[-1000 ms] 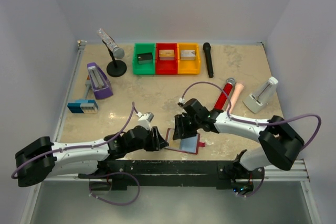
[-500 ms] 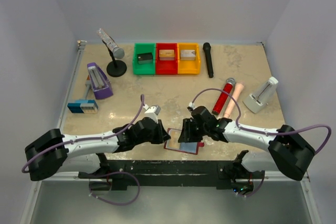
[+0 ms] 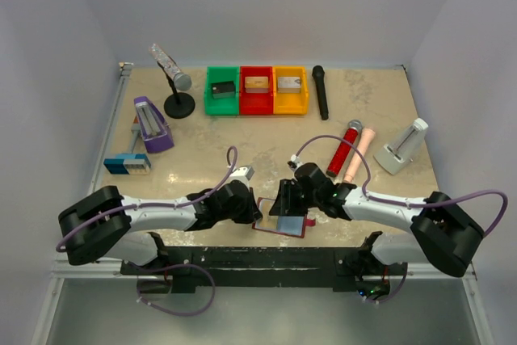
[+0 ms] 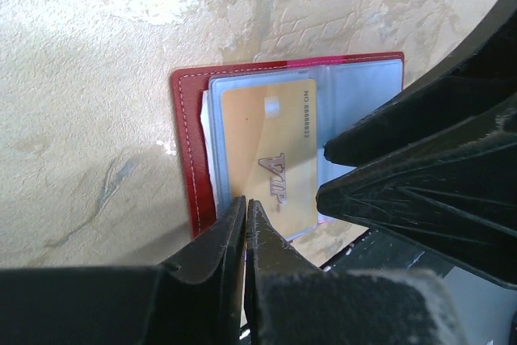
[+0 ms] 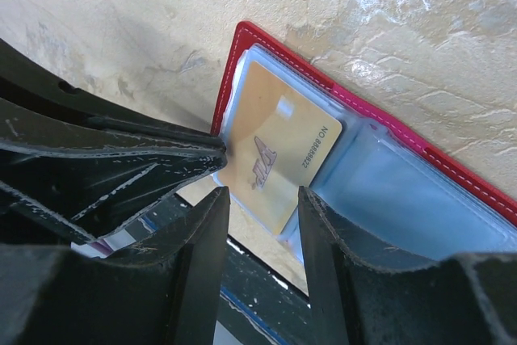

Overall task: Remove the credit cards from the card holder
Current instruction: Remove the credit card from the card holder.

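The card holder point(image 3: 283, 225) lies open near the table's front edge, dark red outside point(image 4: 187, 151) with light blue clear pockets point(image 5: 404, 191). A gold-tan credit card point(image 4: 266, 159) point(image 5: 279, 151) sits in the left pocket; no other cards show. My left gripper point(image 3: 257, 214) point(image 4: 245, 201) is shut, its tips at the left pocket's edge over the gold card; whether it pinches the sleeve I cannot tell. My right gripper point(image 3: 283, 204) point(image 5: 262, 195) is open, its fingers straddling the gold card's near end from just above. The two grippers' fingers nearly touch.
Green point(image 3: 222, 90), red point(image 3: 257, 90) and yellow point(image 3: 291, 90) bins with blocks stand at the back. A black microphone point(image 3: 321, 92), a red microphone point(image 3: 344, 148), a silver microphone on a stand point(image 3: 174, 78), a purple object point(image 3: 151, 124) and a grey stand point(image 3: 401, 149) surround. A black rail point(image 3: 266, 258) runs along the front.
My left gripper has closed and slid right up to the card holder's left edge. My right gripper has stayed almost still, over the open card holder.
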`<state>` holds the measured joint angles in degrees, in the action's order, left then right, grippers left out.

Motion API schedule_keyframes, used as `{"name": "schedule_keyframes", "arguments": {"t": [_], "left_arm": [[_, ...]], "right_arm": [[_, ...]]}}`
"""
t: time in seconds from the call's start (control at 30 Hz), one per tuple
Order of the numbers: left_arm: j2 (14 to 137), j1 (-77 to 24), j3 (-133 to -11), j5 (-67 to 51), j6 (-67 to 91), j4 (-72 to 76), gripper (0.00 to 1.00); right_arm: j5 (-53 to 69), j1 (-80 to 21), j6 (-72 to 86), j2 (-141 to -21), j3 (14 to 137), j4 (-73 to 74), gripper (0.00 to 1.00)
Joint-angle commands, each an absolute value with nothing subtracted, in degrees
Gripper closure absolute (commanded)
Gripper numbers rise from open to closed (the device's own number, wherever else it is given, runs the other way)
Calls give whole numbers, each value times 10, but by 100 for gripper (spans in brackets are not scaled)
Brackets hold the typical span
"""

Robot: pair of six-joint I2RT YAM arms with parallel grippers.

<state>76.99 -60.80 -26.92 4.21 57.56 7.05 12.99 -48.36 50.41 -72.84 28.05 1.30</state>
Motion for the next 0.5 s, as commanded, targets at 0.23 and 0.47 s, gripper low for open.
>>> {"name": "schedule_keyframes", "arguments": {"t": [0.23,0.47], "left_arm": [[788,-606,-280,44,574,85,95],[789,-606,-271,45,576,88,97]], "right_arm": [[134,-485,517,-743,275,-18,56],[134,-485,521,-744,267,-23,56]]}}
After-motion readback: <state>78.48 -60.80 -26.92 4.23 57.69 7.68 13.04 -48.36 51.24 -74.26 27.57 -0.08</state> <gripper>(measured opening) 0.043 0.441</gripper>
